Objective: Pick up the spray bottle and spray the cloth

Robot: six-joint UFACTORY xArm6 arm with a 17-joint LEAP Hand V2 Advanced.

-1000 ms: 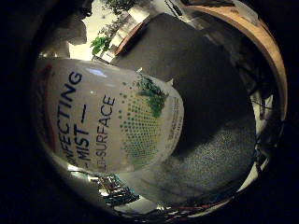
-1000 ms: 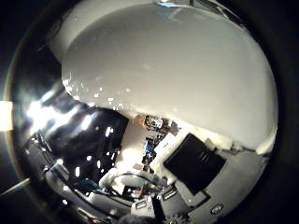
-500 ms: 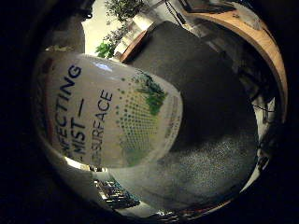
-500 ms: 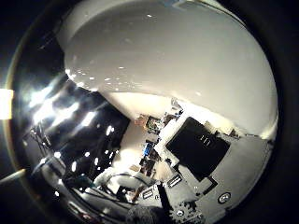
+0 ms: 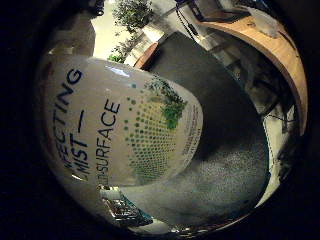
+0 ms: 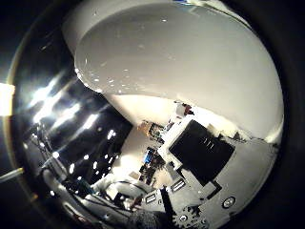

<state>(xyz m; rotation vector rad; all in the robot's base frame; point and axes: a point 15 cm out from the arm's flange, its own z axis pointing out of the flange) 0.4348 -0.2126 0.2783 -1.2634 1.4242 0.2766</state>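
Note:
The white spray bottle [image 5: 120, 120] with a green dotted label fills much of the right little finger side palm view, close against the palm. Its plain white body [image 6: 172, 57] fills the right thumb side palm view. My hand [image 6: 195, 157] shows there as black and white finger parts curled up against the bottle's side. Behind the bottle lies a dark grey cloth [image 5: 225, 130].
A wooden table edge [image 5: 285, 55] curves round beyond the grey cloth. A green plant [image 5: 130, 12] stands farther off. Dark shiny clutter [image 6: 57, 124] shows beside the bottle in the right thumb side palm view.
The black and white finger part has come in closer against the bottle. The bottle now fills slightly more of the little finger side view.

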